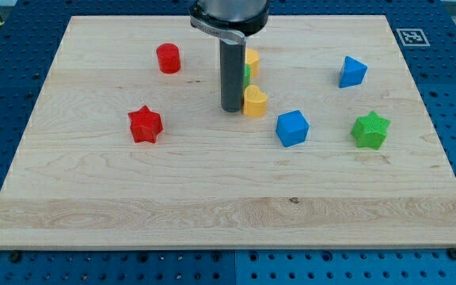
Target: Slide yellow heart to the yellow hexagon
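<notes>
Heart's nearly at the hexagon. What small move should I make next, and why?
Probably swing my tip round below the yellow heart, then nudge it toward the view's top. My tip sits at the heart's left; the yellow hexagon lies above, with a green block partly hidden between them.

You are looking at eight blocks: two red (168, 58) (145, 124), two yellow (254, 102) (252, 59), two blue (292, 127) (352, 71) and two green (370, 130) (246, 76).
</notes>
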Robot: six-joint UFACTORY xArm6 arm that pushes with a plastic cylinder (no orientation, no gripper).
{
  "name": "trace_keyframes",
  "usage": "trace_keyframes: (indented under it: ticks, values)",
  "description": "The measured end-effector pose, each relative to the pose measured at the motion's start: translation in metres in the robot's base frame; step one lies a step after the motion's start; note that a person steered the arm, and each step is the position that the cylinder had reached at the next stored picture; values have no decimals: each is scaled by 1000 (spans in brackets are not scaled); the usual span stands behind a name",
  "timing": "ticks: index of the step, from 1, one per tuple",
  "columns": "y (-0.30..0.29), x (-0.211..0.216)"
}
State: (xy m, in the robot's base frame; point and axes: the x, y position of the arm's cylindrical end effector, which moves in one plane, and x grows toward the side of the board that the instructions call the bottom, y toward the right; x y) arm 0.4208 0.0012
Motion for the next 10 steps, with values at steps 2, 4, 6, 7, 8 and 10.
trace_keyframes:
  ticks: [2,4,6,7,8,10]
  values:
    - [42,13]
    - [83,5]
    - [100,-8]
    - [102,-39]
    - [105,-42]
    - [104,5]
